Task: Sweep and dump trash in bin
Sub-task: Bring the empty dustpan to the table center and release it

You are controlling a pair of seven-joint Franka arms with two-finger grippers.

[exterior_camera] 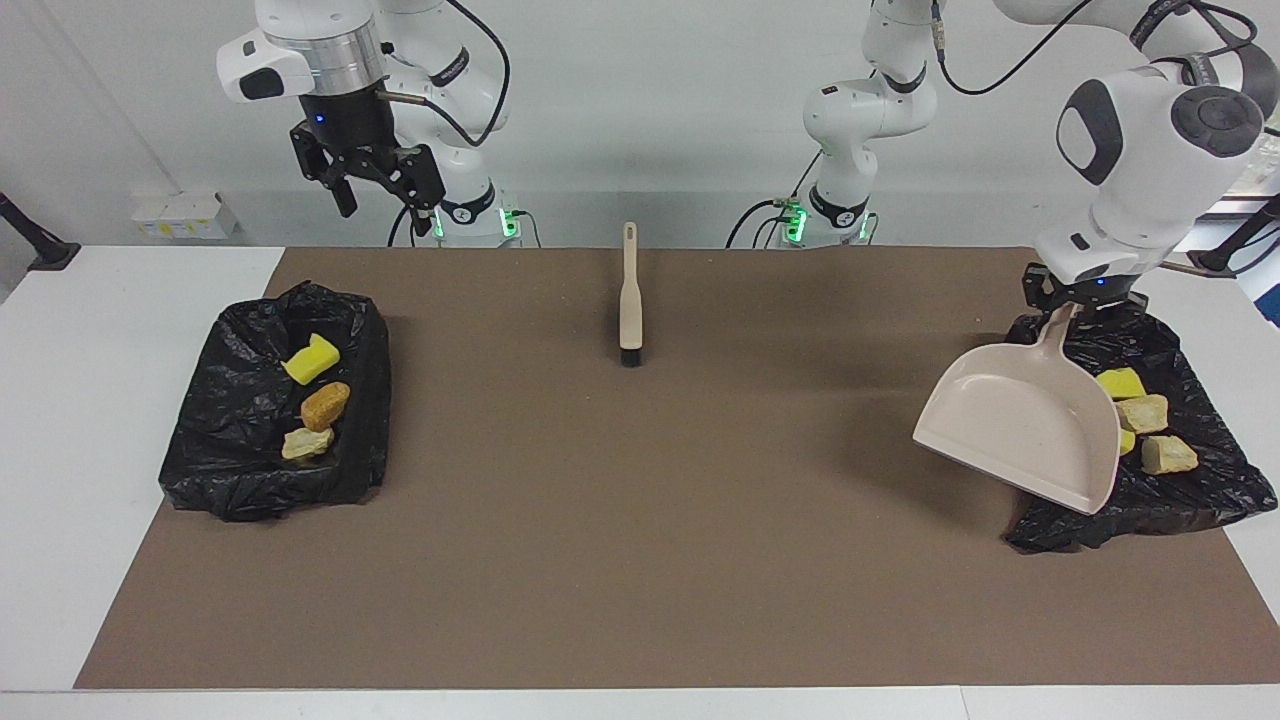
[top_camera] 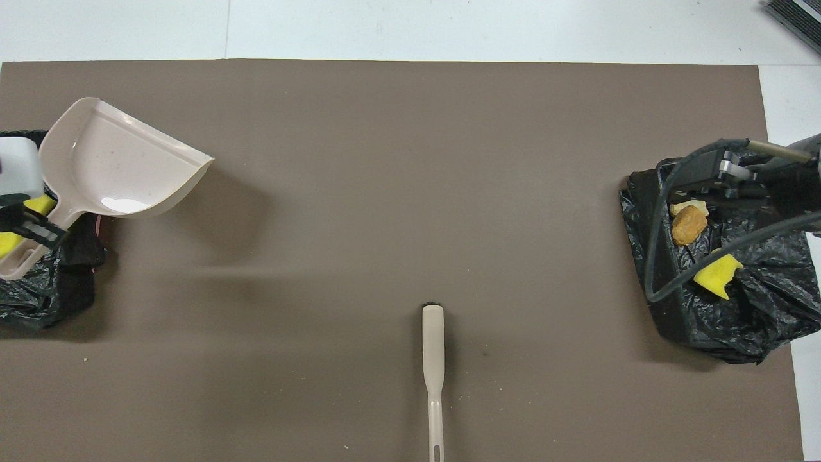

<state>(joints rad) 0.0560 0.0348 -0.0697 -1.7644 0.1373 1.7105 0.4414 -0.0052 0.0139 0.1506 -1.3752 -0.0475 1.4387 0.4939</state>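
Honestly the dustpan (exterior_camera: 1020,430) looks light, stiff plastic. Left gripper (exterior_camera: 1075,303) is clamped on its handle over the bin (exterior_camera: 1190,495), the right spot; right gripper (exterior_camera: 372,180) hangs open, empty.

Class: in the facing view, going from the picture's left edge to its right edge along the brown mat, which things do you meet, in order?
Black bin bag holding three lumps → brush → dustpan, held up by the left end effector → second black bin bag holding lumps.
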